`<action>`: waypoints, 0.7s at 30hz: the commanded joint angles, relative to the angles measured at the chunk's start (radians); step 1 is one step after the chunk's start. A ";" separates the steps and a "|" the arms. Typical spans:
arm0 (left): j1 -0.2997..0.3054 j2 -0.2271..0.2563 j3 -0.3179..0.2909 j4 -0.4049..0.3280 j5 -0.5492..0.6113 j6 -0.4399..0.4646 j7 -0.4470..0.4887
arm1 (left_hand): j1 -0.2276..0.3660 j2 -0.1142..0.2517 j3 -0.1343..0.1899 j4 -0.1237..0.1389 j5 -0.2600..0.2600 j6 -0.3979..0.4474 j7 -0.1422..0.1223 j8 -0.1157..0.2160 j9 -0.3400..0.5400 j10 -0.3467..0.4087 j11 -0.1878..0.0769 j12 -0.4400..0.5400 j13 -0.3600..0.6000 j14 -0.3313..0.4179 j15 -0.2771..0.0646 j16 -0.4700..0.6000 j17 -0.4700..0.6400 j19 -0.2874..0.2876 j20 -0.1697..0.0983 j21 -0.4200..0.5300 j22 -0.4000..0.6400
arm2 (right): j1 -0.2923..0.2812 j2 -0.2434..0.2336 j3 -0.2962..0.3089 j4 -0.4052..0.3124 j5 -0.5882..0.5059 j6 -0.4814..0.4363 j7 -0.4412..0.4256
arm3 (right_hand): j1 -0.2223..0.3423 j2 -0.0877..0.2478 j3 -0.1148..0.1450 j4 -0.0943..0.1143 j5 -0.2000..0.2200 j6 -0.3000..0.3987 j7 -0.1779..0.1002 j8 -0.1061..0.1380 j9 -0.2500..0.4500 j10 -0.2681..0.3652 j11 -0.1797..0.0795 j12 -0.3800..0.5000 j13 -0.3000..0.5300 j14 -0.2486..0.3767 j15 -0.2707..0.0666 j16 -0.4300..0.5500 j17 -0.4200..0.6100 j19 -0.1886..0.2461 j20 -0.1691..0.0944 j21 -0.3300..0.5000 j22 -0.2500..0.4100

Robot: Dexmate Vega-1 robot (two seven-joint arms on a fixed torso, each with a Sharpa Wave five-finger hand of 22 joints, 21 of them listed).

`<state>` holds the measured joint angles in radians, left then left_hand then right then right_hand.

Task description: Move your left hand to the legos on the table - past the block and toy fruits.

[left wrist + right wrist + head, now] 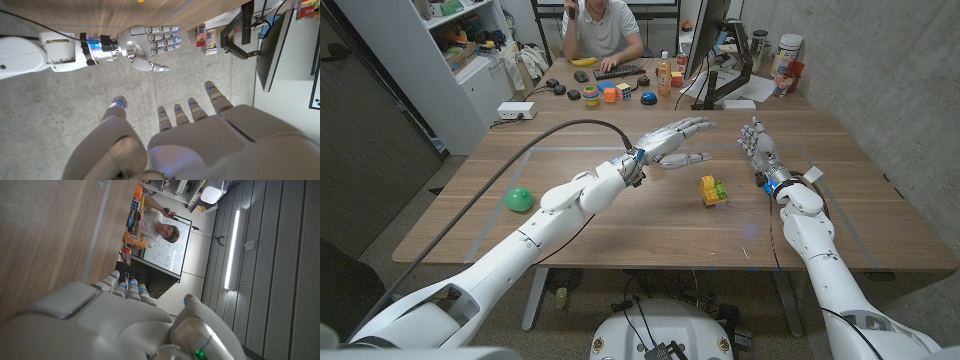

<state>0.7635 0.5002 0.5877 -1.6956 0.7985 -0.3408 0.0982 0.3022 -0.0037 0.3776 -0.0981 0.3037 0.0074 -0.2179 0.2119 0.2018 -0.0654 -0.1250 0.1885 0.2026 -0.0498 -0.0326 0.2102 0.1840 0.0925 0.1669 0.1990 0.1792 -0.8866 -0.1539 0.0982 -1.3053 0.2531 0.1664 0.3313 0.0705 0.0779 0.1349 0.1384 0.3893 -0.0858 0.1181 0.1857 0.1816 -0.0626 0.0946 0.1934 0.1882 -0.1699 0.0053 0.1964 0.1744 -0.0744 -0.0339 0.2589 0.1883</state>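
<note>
The small stack of yellow and green plastic lego bricks (713, 190) sits on the wooden table (620, 235) and serves as the landmark here. The white left hand (672, 142) is held in the air just beyond and slightly left of the bricks, its arm stretched diagonally across the table, its fingers extended and spread apart with the thumb below them, holding nothing. The white right hand (761, 150) stands to the right of the bricks, fingers pointing away from the robot and slightly parted, also empty; in the left wrist view it (145, 44) shows the same straight, parted fingers. A green rounded toy fruit (519, 199) lies well to the left of the bricks, near the table's left edge. Beyond the bricks, at the far side, a seated person (603, 30) works at a black keyboard (620, 71) among small coloured toys too small to identify. No writing can be read.
</note>
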 commanded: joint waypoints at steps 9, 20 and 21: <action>-0.095 -0.017 0.126 0.082 0.160 0.109 -0.061 | 0.015 -0.001 0.002 -0.011 0.008 -0.001 -0.004 0.001 0.005 -0.023 0.017 0.001 0.007 -0.038 0.004 -0.011 0.006 -0.027 0.027 -0.015 0.002 | -0.014 -0.001 0.009 -0.017 0.010 0.012 0.007 | -0.004 -0.002 -0.015 0.005 0.006 -0.009 0.002 0.002 0.002 -0.010 0.007 -0.003 0.004 -0.007 0.003 0.002 0.005 -0.001 -0.025 -0.004 0.002; -0.160 -0.051 0.202 0.184 0.178 0.085 -0.020 | 0.016 -0.005 -0.002 -0.016 0.015 -0.006 -0.004 0.000 0.008 -0.054 0.011 -0.001 0.011 -0.054 0.004 -0.010 0.008 -0.048 0.023 -0.018 0.001 | -0.018 -0.002 0.015 -0.017 0.018 0.017 0.010 | -0.009 -0.004 -0.022 0.007 0.004 -0.013 0.004 0.001 0.002 -0.016 0.009 -0.004 0.004 -0.011 0.003 0.000 0.005 -0.001 -0.024 -0.006 0.002; -0.165 -0.053 0.208 0.191 0.177 0.081 -0.018 | 0.016 -0.006 -0.002 -0.017 0.016 -0.007 -0.004 0.000 0.008 -0.052 0.008 0.001 0.012 -0.053 0.001 -0.009 0.008 -0.050 0.023 -0.018 0.001 | -0.017 -0.004 0.014 -0.013 0.015 0.022 0.012 | -0.009 -0.005 -0.022 0.007 0.004 -0.013 0.004 0.001 0.002 -0.015 0.009 -0.004 0.004 -0.011 0.003 0.000 0.005 -0.001 -0.024 -0.006 0.002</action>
<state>0.6562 0.4746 0.7277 -1.5868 0.9532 -0.2493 0.0562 0.3061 -0.0077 0.3732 -0.1081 0.3139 0.0074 -0.2179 0.2119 0.2072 -0.1101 -0.1129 0.1886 0.2120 -0.0965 -0.0293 0.2026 0.1888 0.0523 0.1904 0.1847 0.1783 -0.9003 -0.1550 0.1084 -1.3199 0.2643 0.1796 0.3388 0.0702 0.0776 0.1208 0.1443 0.3893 -0.0933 0.1180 0.1856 0.1816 -0.0774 0.1020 0.1934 0.1882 -0.1698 0.0053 0.1964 0.1744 -0.0744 -0.0339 0.2552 0.1883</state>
